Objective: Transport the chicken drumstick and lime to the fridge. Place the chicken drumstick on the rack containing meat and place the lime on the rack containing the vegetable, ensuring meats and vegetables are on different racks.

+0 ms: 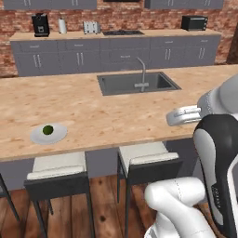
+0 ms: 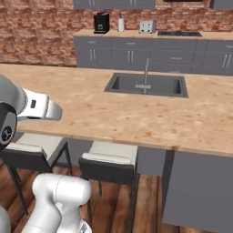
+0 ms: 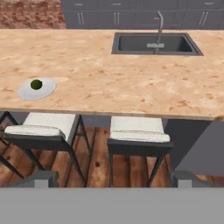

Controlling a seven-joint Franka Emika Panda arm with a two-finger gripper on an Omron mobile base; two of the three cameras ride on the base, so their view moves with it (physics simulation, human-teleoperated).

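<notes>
- The lime sits on a small white plate at the near edge of the wooden counter, well left of the sink.
- Judged step: approaching the lime; next, the gripper must reach left of the sink and descend.
- The arm hangs short of the counter, above the stools, jaws wide open, holding nothing.

Kitchen: sink, island counter, stools.
</notes>
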